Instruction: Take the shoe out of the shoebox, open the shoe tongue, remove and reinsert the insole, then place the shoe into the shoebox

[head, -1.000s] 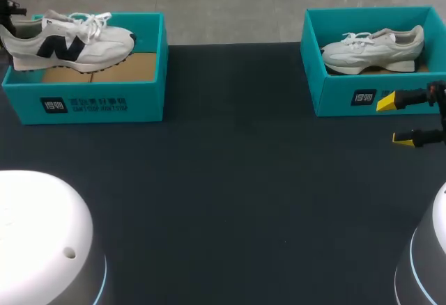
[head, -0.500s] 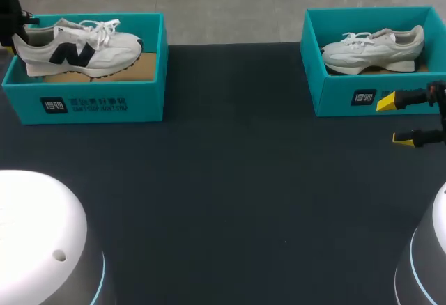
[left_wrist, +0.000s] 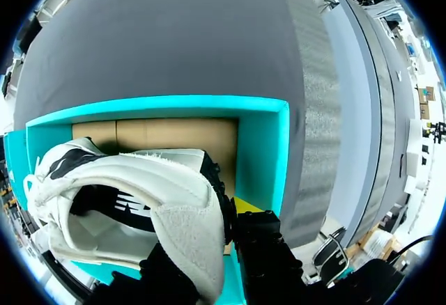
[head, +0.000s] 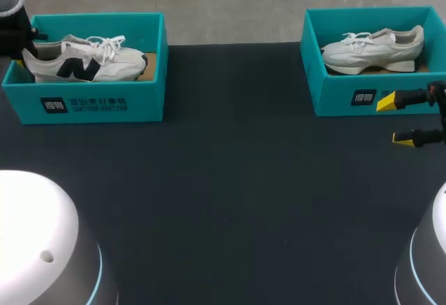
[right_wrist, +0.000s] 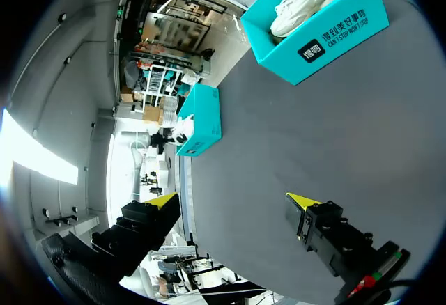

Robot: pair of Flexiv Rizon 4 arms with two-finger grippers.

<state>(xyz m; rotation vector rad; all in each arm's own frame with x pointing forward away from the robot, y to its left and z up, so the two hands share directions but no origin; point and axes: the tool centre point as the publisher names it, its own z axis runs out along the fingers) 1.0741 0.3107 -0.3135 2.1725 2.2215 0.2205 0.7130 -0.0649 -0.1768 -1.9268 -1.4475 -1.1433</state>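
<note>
LEFT ARM HAS SHOE BY THE HEEL: The left fingers (left_wrist: 268,256) are clamped on the heel of a white shoe (head: 97,61) with a dark side mark. One finger is inside the collar and one outside it, a grip that leaves laces and tongue free. The toe points away along the teal shoebox (head: 139,103) at the upper left of the frame. The shoe sits low between the box walls, over the brown cardboard floor (left_wrist: 174,134) ahead of the fingers; whether the sole rests on it cannot be told. With the heel pinched and the shoe inside the walls, this reads as one end of the job, the set-down. The left arm (head: 12,19) comes in over the box's left end, in line with the shoe, which should let it travel lengthwise without catching a wall. At the right edge of the frame the right fingers (head: 387,101) stand spread wide and hold nothing. They hang over the dark bench (head: 230,180), just in front of a second shoebox (head: 334,96) at the upper right, where a plain white shoe (head: 376,47) lies toe to the left. Parked there, they look idle, staying well apart from the left arm
</note>
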